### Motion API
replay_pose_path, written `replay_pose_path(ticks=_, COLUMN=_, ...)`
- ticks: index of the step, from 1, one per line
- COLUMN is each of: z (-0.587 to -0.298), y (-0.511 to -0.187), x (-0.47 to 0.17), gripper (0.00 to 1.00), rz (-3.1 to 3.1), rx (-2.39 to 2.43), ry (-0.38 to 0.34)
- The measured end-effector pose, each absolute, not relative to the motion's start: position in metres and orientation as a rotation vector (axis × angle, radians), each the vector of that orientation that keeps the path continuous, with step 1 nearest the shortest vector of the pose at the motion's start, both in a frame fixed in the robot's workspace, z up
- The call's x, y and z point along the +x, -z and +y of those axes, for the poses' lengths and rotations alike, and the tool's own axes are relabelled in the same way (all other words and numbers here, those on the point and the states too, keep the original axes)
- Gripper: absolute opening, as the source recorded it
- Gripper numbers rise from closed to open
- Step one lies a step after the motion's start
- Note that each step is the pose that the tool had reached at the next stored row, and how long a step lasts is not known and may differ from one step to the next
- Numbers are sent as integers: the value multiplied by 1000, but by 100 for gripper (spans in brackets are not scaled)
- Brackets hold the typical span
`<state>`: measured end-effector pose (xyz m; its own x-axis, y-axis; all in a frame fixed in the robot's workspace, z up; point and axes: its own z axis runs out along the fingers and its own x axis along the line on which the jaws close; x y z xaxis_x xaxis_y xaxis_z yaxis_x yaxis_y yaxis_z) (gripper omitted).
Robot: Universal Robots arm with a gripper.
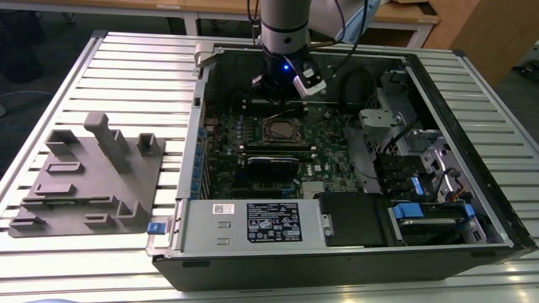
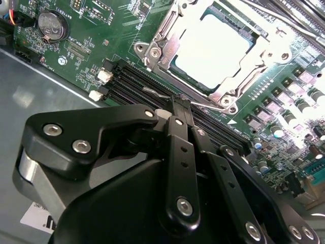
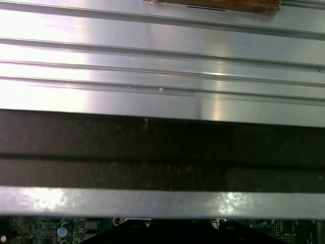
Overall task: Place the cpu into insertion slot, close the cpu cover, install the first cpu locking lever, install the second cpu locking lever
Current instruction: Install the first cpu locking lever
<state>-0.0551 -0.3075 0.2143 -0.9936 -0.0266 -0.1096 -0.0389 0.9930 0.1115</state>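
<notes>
The cpu (image 2: 213, 51) lies flat in the insertion slot (image 1: 282, 130), its bright metal top showing through the cut-out of the cpu cover (image 2: 155, 48). The cover lies down over it as a metal frame. My gripper (image 2: 180, 101) hangs just behind the socket in the exterior view (image 1: 278, 100), with its black fingers (image 2: 177, 132) pressed together. Their tips sit at a thin wire locking lever (image 2: 155, 91) that runs along the socket's edge. I cannot tell whether they touch or pinch the wire.
Long black memory slots (image 2: 127, 81) run between my gripper and the socket. A coin battery (image 2: 51, 25) sits on the board. A black card (image 1: 271, 165), the power supply (image 1: 252, 221) and drive bays (image 1: 430, 189) crowd the case. A grey fixture (image 1: 88, 177) stands on the slatted table.
</notes>
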Motion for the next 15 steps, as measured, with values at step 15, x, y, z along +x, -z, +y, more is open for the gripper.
replay_pose_path(ticks=15, z=-308, y=-211, x=-55, gripper=11, rz=3022, rx=-50, ry=-171)
